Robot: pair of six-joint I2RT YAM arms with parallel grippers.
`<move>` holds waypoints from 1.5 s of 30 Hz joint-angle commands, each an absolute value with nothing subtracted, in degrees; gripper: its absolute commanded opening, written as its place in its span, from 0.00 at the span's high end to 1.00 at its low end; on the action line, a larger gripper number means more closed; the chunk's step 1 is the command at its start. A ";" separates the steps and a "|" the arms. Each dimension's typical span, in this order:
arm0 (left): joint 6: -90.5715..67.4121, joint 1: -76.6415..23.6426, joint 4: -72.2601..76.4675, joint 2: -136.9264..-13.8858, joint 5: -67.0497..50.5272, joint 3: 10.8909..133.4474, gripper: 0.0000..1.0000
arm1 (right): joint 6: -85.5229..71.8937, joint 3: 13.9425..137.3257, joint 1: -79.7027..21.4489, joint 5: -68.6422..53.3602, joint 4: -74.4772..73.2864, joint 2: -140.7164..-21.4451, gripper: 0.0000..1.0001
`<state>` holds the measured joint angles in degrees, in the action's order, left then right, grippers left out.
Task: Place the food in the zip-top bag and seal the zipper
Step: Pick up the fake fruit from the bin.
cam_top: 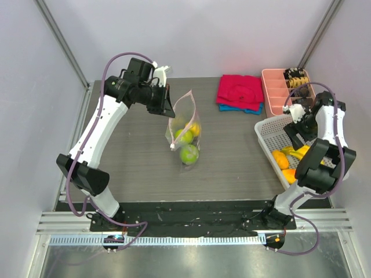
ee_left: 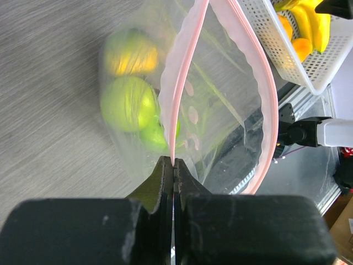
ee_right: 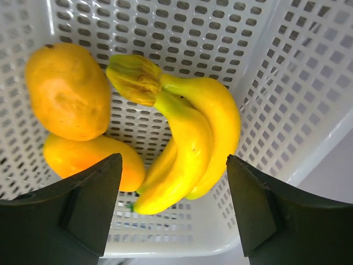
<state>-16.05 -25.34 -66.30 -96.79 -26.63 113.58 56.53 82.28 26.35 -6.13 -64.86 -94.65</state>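
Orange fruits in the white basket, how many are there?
2 orange fruits: one beside the bananas, the other just below it in the wrist view. More may be hidden.

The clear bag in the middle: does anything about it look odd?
Nothing looks spilled. The zip-top bag just hangs lopsided: the left gripper pinches one side of its pink zipper, so the mouth gapes and green fruits sag inside.

Zip-top bag (cam_top: 182, 116) mouth gapes open; basket (ee_right: 309, 83) walls hem bananas (ee_right: 190, 138), oranges (ee_right: 66, 94) alongside.
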 commanded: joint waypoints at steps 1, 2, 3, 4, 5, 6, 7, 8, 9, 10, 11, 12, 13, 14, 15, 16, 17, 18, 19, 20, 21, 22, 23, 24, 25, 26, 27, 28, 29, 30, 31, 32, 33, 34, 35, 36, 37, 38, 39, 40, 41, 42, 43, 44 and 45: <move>-15.56 -24.96 -65.74 -97.03 -27.69 115.67 1.00 | 65.12 84.20 25.93 -0.26 -63.54 -98.96 0.18; -15.56 -24.96 -65.74 -96.94 -27.69 115.58 1.00 | 65.47 83.94 25.84 1.74 -63.54 -100.01 0.16; -15.47 -24.96 -65.66 -97.03 -27.60 115.49 1.00 | 65.83 83.67 25.84 1.84 -63.46 -100.37 0.15; -15.56 -24.96 -65.57 -96.94 -27.60 115.23 1.00 | 66.09 83.24 25.23 2.11 -63.20 -100.63 0.15; -15.56 -24.96 -65.57 -97.03 -27.51 114.96 1.00 | 66.79 82.19 24.96 2.72 -62.85 -100.98 0.16; -15.56 -24.96 -65.57 -96.94 -27.60 114.96 1.00 | 67.14 81.57 24.61 3.07 -61.88 -100.99 0.16; -15.56 -24.96 -65.57 -97.12 -27.51 114.96 1.00 | 67.41 80.87 24.17 3.42 -61.27 -101.07 0.16; -15.47 -24.96 -65.57 -97.21 -27.51 115.05 1.00 | 67.93 79.47 23.21 3.95 -60.56 -100.99 0.16; -15.47 -24.96 -65.65 -97.21 -27.42 115.14 1.00 | 68.29 78.67 22.86 4.91 -58.90 -100.99 0.16; -15.56 -24.96 -65.65 -97.29 -27.33 115.05 1.00 | 68.55 78.05 22.33 5.27 -58.10 -100.99 0.16; -15.56 -24.96 -65.65 -97.38 -27.51 115.05 1.00 | 69.08 77.09 21.28 5.71 -56.27 -101.16 0.17; -15.56 -24.96 -65.65 -97.30 -27.42 115.05 1.00 | 69.17 76.56 20.75 6.93 -55.55 -101.42 0.17; -15.56 -24.96 -65.74 -97.47 -27.51 115.14 1.00 | 69.34 76.20 20.13 7.81 -54.76 -101.60 0.20; -15.38 -24.96 -65.66 -97.56 -27.42 115.31 1.00 | 69.69 75.68 19.43 8.26 -53.71 -101.86 0.21; -15.47 -25.05 -65.74 -97.65 -27.42 115.49 1.00 | 69.96 75.59 19.16 8.70 -53.18 -102.21 0.21; -15.29 -24.96 -65.83 -97.65 -27.42 115.75 1.00 | 70.40 75.32 18.90 8.88 -52.83 -102.30 0.23; -15.29 -24.96 -65.74 -97.82 -27.42 115.75 1.00 | 70.57 74.71 18.72 8.96 -51.95 -102.30 0.24; -15.29 -24.96 -65.74 -97.82 -27.33 115.75 1.00 | 71.53 74.36 18.46 9.40 -51.42 -102.30 0.25; -15.21 -25.05 -65.83 -97.91 -27.33 115.84 1.00 | 71.98 73.83 18.37 9.93 -50.81 -102.22 0.28; -15.12 -24.96 -65.83 -97.82 -27.33 115.84 1.00 | 72.50 72.96 18.20 10.19 -49.84 -102.13 0.31; -15.03 -24.96 -65.92 -97.74 -27.33 115.67 1.00 | 73.29 72.51 18.11 10.46 -49.57 -102.04 0.37; -14.94 -24.96 -65.92 -97.82 -27.33 115.49 1.00 | 73.91 72.16 18.02 10.55 -49.48 -101.78 0.40; -14.85 -25.05 -65.92 -97.65 -27.25 115.49 1.00 | 74.26 71.46 18.02 10.46 -49.40 -101.52 0.42; -14.85 -24.96 -66.00 -97.65 -27.33 115.40 1.00 | 74.62 71.19 17.93 10.28 -49.39 -101.25 0.44; -14.94 -24.96 -65.92 -97.65 -27.33 115.31 1.00 | 75.32 70.32 18.02 10.02 -49.31 -100.64 0.44; -14.94 -24.96 -66.00 -97.56 -27.33 115.31 1.00 | 75.93 69.79 17.93 9.93 -49.31 -100.20 0.44; -14.85 -24.96 -65.92 -97.47 -27.33 115.40 1.00 | 76.46 69.26 17.84 10.02 -49.13 -99.93 0.49; -14.94 -24.96 -65.92 -97.47 -27.33 115.49 1.00 | 76.81 68.39 17.84 9.85 -48.87 -99.32 0.53; -14.85 -24.96 -65.92 -97.47 -27.42 115.66 1.00 | 76.90 68.20 17.93 9.76 -48.69 -99.14 0.58; -14.77 -24.96 -66.00 -97.47 -27.33 115.66 1.00 | 76.90 68.46 17.84 9.58 -48.78 -98.97 0.65; -14.77 -25.05 -66.01 -97.47 -27.33 115.84 1.00 | 76.82 69.16 17.84 9.41 -48.87 -98.79 0.69; -14.68 -25.05 -66.01 -97.47 -27.33 115.84 1.00 | 76.82 69.60 17.93 8.71 -49.65 -98.18 0.71; -14.68 -24.96 -66.18 -97.38 -27.33 115.75 1.00 | 77.08 70.13 17.93 8.18 -50.01 -97.74 0.76; -14.59 -25.05 -66.09 -97.47 -27.33 115.75 1.00 | 77.08 71.44 18.02 7.74 -50.27 -97.30 0.79; -14.68 -24.96 -66.18 -97.47 -27.25 115.75 1.00 | 77.25 72.15 17.93 7.04 -50.71 -96.42 0.83; -14.68 -24.96 -66.18 -97.38 -27.42 115.75 1.00 | 77.43 72.85 17.93 6.68 -50.89 -95.81 0.88; -14.59 -24.96 -66.09 -97.38 -27.42 115.75 1.00 | 77.61 74.43 18.10 6.24 -51.24 -95.37 0.91; -14.50 -24.96 -66.18 -97.38 -27.33 115.84 1.00 | 77.78 75.14 18.19 5.98 -51.24 -94.49 0.95; -14.41 -25.05 -66.27 -97.38 -27.42 115.93 1.00 | 77.87 75.93 18.11 5.80 -51.24 -93.96 0.99; -14.41 -24.96 -66.27 -97.38 -27.42 116.01 1.00 | 77.96 77.50 18.28 5.80 -51.15 -93.52 0.99; -14.15 -24.96 -66.44 -97.30 -27.42 116.19 1.00 | 77.87 78.48 18.46 5.54 -51.15 -93.08 0.99; -14.06 -24.96 -66.45 -97.29 -27.42 116.10 1.00 | 77.87 79.53 18.63 5.10 -51.15 -92.38 0.99; -14.06 -24.96 -66.53 -97.38 -27.33 116.10 1.00 | 77.78 81.54 18.81 5.01 -50.98 -92.11 0.99; -13.89 -24.87 -66.62 -97.30 -27.33 116.02 1.00 | 77.61 82.52 18.90 4.92 -50.89 -91.76 0.99; -13.97 -24.87 -66.62 -97.38 -27.33 116.02 1.00 | 76.74 83.57 18.81 4.92 -50.71 -91.06 0.99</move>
<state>-15.33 -25.30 -66.50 -97.78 -26.61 113.97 76.66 77.52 18.28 5.91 -51.11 -95.88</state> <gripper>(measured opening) 0.014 0.191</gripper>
